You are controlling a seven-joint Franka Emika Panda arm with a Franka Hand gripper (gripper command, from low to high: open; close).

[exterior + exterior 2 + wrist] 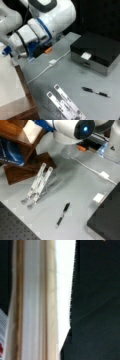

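The white Panda arm reaches over the grey table toward a front view's left, above a brown wooden shelf. Its gripper does not show in any view. In a front view the arm's white body hangs over the shelf's top. The wrist view is filled by a pale wooden board edge close up, with darkness to its right. A black pen lies on the table, far from the arm.
A black box with a silver drawer stands on the table. A white cable with a plug crosses the table. Two silvery bars of a stand lie beside the shelf. An orange piece sits by the arm's lower end.
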